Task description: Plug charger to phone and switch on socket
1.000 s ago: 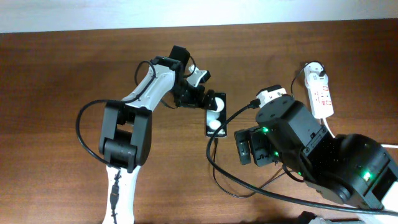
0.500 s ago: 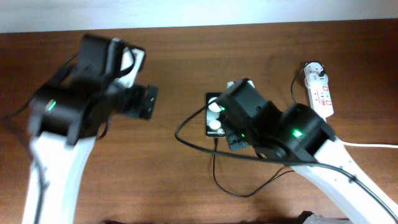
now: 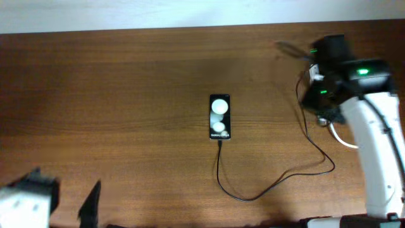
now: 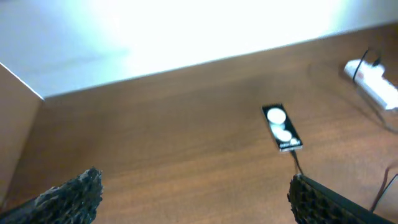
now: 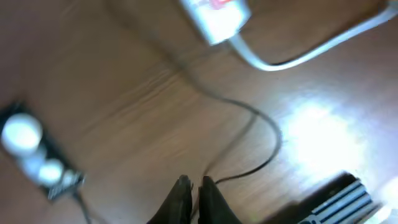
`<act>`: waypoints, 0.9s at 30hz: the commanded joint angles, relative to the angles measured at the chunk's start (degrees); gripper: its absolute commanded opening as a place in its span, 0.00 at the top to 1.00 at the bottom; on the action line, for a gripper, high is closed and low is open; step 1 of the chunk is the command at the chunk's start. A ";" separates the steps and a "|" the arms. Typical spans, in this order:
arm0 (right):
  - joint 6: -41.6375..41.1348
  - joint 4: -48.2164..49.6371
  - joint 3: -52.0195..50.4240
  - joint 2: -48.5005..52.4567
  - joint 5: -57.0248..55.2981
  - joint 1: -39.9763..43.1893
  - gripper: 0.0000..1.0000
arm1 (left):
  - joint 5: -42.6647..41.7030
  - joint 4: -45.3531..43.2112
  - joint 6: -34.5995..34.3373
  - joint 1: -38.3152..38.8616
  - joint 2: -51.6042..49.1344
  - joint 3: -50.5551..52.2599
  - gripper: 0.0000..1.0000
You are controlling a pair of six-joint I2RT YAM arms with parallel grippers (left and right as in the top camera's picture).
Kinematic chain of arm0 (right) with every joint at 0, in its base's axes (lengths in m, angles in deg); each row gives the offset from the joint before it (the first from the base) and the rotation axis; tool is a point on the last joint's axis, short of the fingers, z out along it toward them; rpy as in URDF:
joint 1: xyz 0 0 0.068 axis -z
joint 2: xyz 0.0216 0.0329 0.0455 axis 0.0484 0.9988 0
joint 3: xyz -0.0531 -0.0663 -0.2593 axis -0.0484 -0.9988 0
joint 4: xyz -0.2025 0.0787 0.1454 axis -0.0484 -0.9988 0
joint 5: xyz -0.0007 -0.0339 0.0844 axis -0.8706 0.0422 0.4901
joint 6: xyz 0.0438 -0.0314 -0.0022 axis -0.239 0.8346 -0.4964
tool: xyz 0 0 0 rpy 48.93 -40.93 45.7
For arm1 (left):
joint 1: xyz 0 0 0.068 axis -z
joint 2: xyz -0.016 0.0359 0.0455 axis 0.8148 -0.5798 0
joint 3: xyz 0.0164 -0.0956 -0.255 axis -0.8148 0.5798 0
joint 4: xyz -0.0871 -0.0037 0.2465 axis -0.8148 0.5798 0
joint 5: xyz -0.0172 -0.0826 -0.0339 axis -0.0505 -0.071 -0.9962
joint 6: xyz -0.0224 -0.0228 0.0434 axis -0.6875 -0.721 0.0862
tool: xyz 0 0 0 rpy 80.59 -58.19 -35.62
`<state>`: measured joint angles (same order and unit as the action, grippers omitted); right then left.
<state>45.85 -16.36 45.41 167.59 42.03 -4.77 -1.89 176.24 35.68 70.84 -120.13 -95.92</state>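
Charger (image 3: 218, 161) looks seated at the phone end. The black cable leaves the bottom edge of the phone (image 3: 219, 117), loops toward the near edge and runs right, up to the socket (image 4: 373, 84). Plug-in step reads as done. What's left is the switch.

Can't tell if the switch is on. Overhead, the socket is mostly hidden under the right arm (image 3: 373, 145), and the right wrist view is blurred. Adapter seating isn't readable either.

- **Surface:** dark brown wood table (image 3: 126, 95), pale wall (image 3: 190, 12) along the far edge.
- **Right arm:** sits over the socket at the table's right end.
- **Left arm:** (image 3: 28, 206) is at the near-left corner, well apart from everything.
- **Phone:** lies flat mid-table, white marks up.
- **Right gripper:** (image 5: 194, 193) has its fingers pinched together with nothing held, high over the cable near the socket.
- **Left gripper:** (image 4: 194, 180) is spread wide and empty.
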 commanded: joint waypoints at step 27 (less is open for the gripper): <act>5.11 27.91 8.50 33.59 18.01 25.53 0.96 | 0.63 6.95 0.48 -7.04 23.78 -0.20 0.01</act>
<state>52.84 9.85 52.69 199.57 59.15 20.56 -1.67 183.19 35.68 66.03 -97.09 -95.96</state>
